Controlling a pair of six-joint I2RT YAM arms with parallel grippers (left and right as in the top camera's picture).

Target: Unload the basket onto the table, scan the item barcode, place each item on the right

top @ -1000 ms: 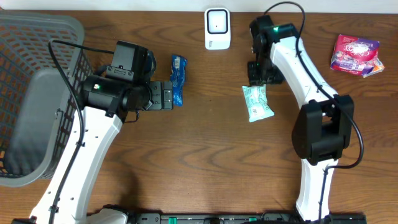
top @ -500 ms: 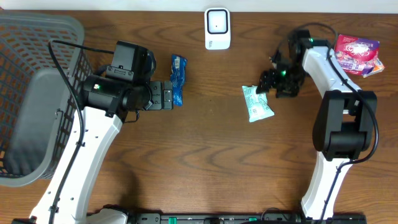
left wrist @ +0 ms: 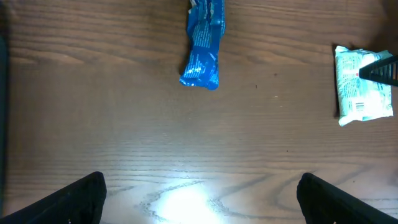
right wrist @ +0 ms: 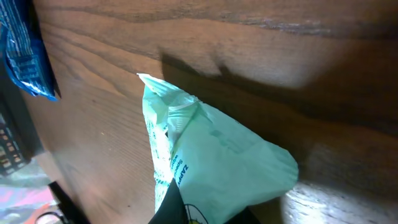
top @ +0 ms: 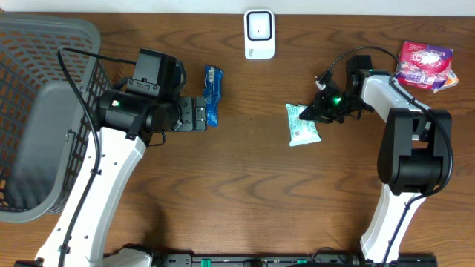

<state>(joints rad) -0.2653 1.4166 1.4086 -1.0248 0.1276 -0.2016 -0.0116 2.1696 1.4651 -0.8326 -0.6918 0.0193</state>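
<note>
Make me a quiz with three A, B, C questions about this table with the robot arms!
1. Where does the small white scanner box stand?
A) at the near edge
B) by the wooden table's far edge, in the middle
C) in the left corner

2. What colour is the crinkly plastic packet in front of the left gripper?
A) blue
B) yellow
C) black

3. How is the right gripper?
A) wide open
B) shut on the pale green plastic packet
C) holding a cup

Answers: 1 B, it sits at the top of the overhead view. 2 A, the wrapper is plainly blue. 3 B, its fingers pinch the packet's edge.
</note>
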